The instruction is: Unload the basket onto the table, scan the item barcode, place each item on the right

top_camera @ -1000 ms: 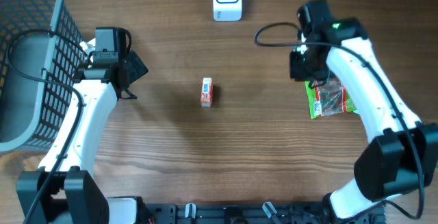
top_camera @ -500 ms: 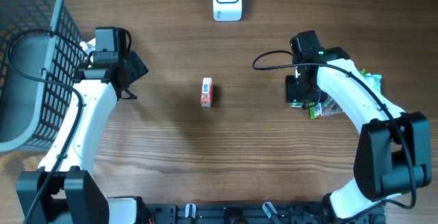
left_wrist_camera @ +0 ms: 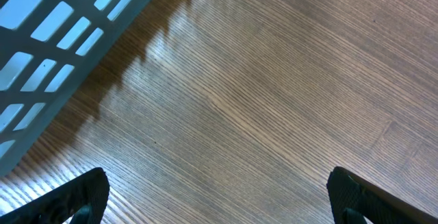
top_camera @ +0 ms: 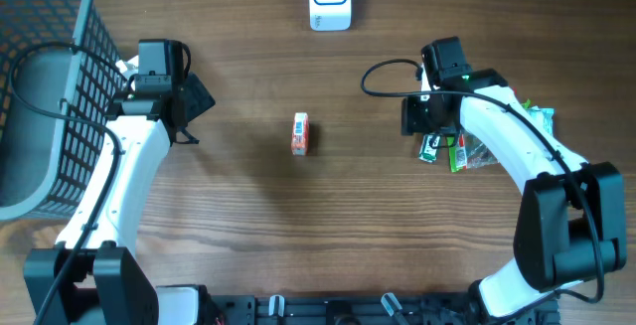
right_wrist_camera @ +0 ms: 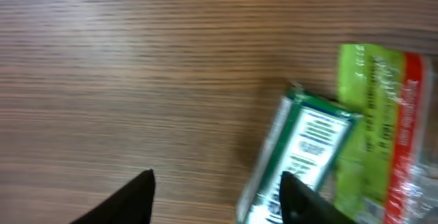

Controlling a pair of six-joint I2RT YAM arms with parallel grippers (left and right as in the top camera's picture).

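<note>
Apparently a green box has just been set down: right end effector (right_wrist_camera: 215, 196) hangs released over the green packet (right_wrist_camera: 308, 142), left end effector (left_wrist_camera: 219, 200) released.

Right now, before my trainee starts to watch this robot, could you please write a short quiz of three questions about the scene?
1. Fill in: the small orange box lies on the table ___ the two arms.
2. True or false: the left gripper is holding the small orange box.
3. Which thing lies nearest the right gripper?
A) the grey basket
B) the green packet
C) the white scanner

Key: 1 between. 2 false, its jaws stand open and empty. 3 B.
</note>
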